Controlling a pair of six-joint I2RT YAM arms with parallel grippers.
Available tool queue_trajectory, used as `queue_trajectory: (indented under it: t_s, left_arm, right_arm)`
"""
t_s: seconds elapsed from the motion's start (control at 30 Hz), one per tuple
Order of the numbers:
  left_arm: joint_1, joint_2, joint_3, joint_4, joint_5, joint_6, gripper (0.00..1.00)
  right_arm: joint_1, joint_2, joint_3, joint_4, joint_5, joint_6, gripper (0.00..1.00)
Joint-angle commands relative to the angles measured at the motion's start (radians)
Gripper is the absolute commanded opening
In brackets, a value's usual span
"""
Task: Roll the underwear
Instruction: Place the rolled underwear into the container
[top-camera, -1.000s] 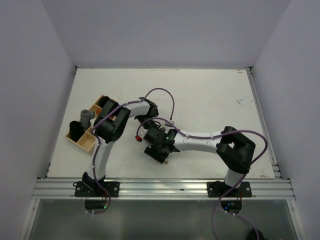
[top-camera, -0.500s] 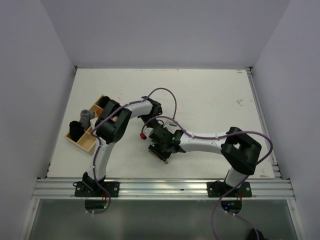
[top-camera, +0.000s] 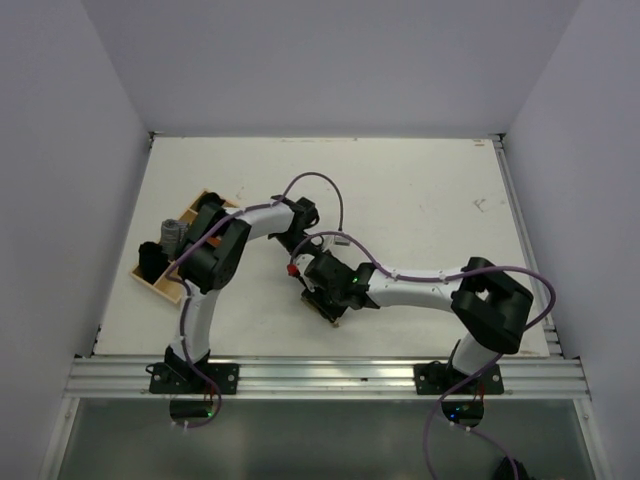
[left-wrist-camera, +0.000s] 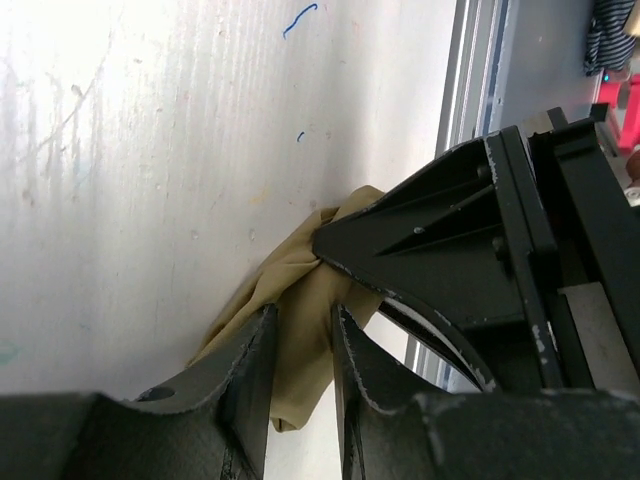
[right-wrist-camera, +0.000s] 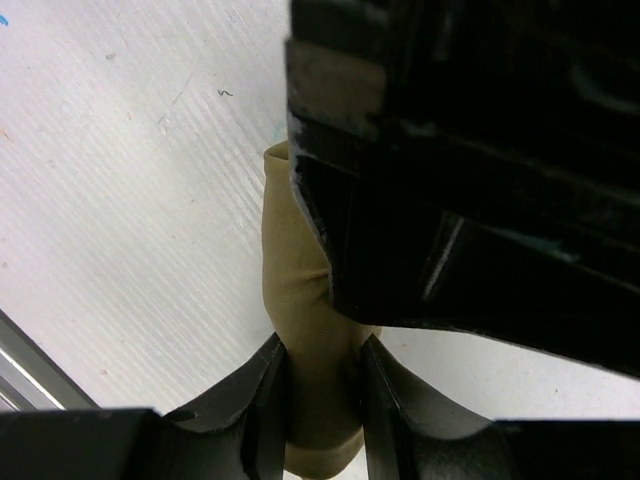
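Observation:
The underwear (left-wrist-camera: 300, 330) is a small olive-khaki cloth, bunched on the white table. In the left wrist view it sits between the fingers of my left gripper (left-wrist-camera: 300, 325), which is part open. In the right wrist view the same cloth (right-wrist-camera: 305, 290) is pinched in my right gripper (right-wrist-camera: 322, 350). The two grippers meet nose to nose, each one's black body filling the other's view. From above, the left gripper (top-camera: 312, 262) and right gripper (top-camera: 325, 298) cover the cloth. Only a tan sliver (top-camera: 335, 318) peeks out below them.
A wooden divided tray (top-camera: 168, 285) stands at the table's left edge with a dark roll (top-camera: 150, 260) and a grey roll (top-camera: 172, 232) in it. The aluminium rail (top-camera: 320, 372) runs along the near edge, close behind the grippers.
Both grippers, still joined on the cloth, have shifted slightly. The right arm's elbow has swung right and toward the near edge; the left arm's elbow has moved left over the tray.

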Motion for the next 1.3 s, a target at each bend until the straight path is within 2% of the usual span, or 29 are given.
queue_trajectory:
  t_s: [0.0,0.23,0.37,0.47,0.57,0.63,0.67,0.73,0.8,0.83,0.9,0.97,1.0,1.03,1.1,1.13,1.27]
  left_arm:
    - [0.043,-0.064,-0.027,0.087,0.003,-0.053,0.31]
    - [0.104,-0.124,-0.056,0.085,0.005,-0.091,0.31]
    - [0.142,-0.176,-0.056,0.145,-0.073,-0.171,0.29]
    - [0.165,-0.240,-0.057,0.223,-0.127,-0.260,0.30]
    - [0.204,-0.331,-0.038,0.304,-0.219,-0.431,0.29]
    - [0.240,-0.412,0.008,0.364,-0.404,-0.539,0.28]
    - [0.251,-0.438,0.030,0.370,-0.473,-0.641,0.28]
    - [0.287,-0.524,0.093,0.401,-0.620,-0.683,0.28]
    - [0.294,-0.608,0.072,0.471,-0.754,-0.742,0.28]
    - [0.299,-0.700,0.056,0.561,-0.786,-0.762,0.29]
    - [0.303,-0.789,-0.008,0.637,-0.877,-0.863,0.33]
    - [0.311,-0.909,-0.063,0.743,-0.889,-0.895,0.53]
    - [0.326,-0.953,-0.085,0.757,-0.877,-0.900,0.53]
    - [0.334,-0.964,-0.084,0.740,-0.865,-0.897,0.53]
    - [0.343,-0.980,-0.068,0.691,-0.872,-0.886,0.43]
    - [0.345,-0.992,-0.068,0.639,-0.883,-0.888,0.42]
    - [0.345,-1.021,-0.096,0.463,-0.989,-0.921,0.51]
  right_arm:
    - [-0.002,-0.025,-0.030,-0.045,-0.022,0.019,0.00]
    - [-0.010,-0.054,-0.064,-0.056,-0.027,0.035,0.00]
    - [-0.010,-0.063,-0.070,-0.063,-0.027,0.041,0.00]
    - [-0.011,-0.085,-0.064,-0.068,-0.050,0.045,0.00]
    - [-0.028,-0.114,0.009,-0.109,-0.039,0.044,0.00]
    - [-0.057,-0.126,0.104,-0.140,-0.035,0.039,0.00]
    - [-0.083,-0.134,0.136,-0.155,-0.045,0.035,0.00]
    - [-0.101,-0.138,0.230,-0.163,-0.061,0.033,0.00]
    - [-0.123,-0.141,0.282,-0.165,-0.085,0.033,0.00]
    - [-0.131,-0.140,0.330,-0.165,-0.096,0.033,0.00]
    - [-0.151,-0.135,0.392,-0.159,-0.117,0.036,0.00]
    - [-0.166,-0.126,0.423,-0.113,-0.110,0.032,0.00]
    - [-0.172,-0.109,0.457,-0.094,-0.117,0.030,0.00]
    - [-0.181,-0.091,0.482,-0.082,-0.125,0.025,0.00]
    - [-0.200,-0.046,0.550,-0.079,-0.124,0.004,0.00]
    - [-0.203,0.015,0.634,-0.085,-0.114,-0.001,0.00]
    - [-0.217,0.176,0.831,-0.105,-0.128,-0.050,0.00]
